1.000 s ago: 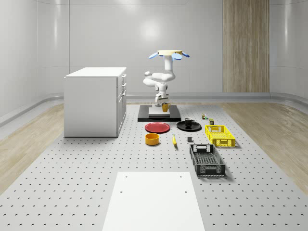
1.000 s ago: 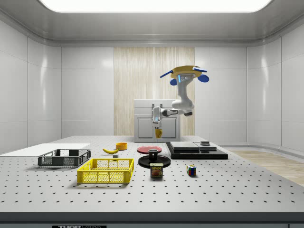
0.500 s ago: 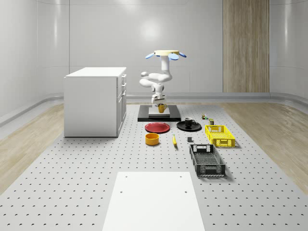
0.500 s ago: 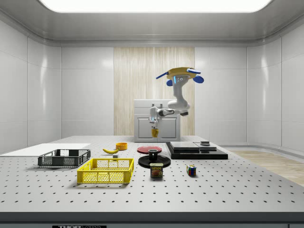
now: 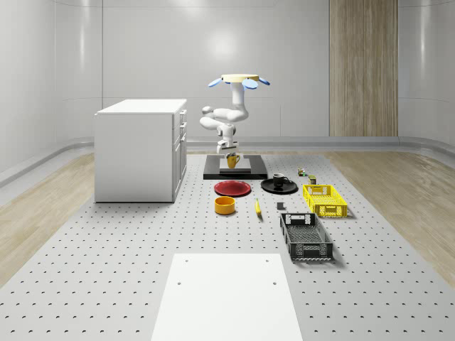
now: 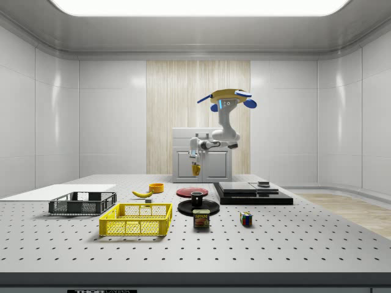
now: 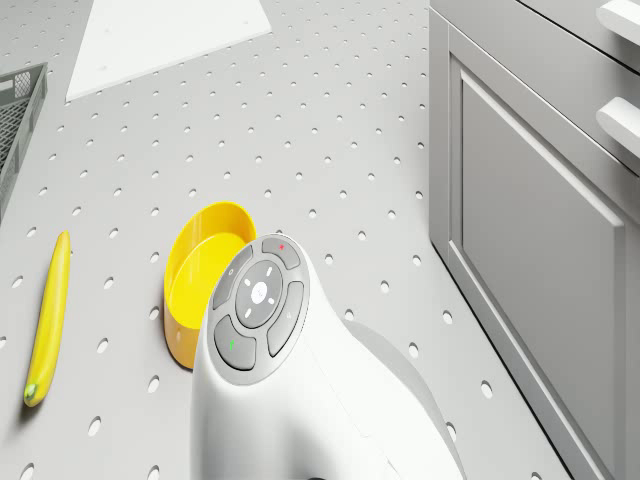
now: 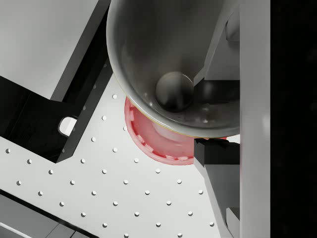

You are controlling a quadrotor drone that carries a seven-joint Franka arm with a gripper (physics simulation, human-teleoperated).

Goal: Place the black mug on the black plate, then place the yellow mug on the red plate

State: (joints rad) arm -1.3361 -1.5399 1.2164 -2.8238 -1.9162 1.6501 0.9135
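Since a second ago the drone (image 5: 239, 79) has drifted toward the whole-scene view's left, carrying the yellow mug (image 5: 232, 160) with it. It hovers over the far part of the counter (image 5: 106, 270), beside the cabinet (image 5: 138, 149). Its hand (image 5: 232, 155) is clamped on the mug's rim, hanging above the red plate (image 5: 232, 188). Right of that, the black mug (image 5: 279, 180) sits on the black plate (image 5: 279, 187).

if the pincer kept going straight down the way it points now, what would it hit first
Probably the red plate: the wrist view, looking along the pincer past the held yellow mug, shows it below. Depth is unclear, and it may be nearer the plate's edge.
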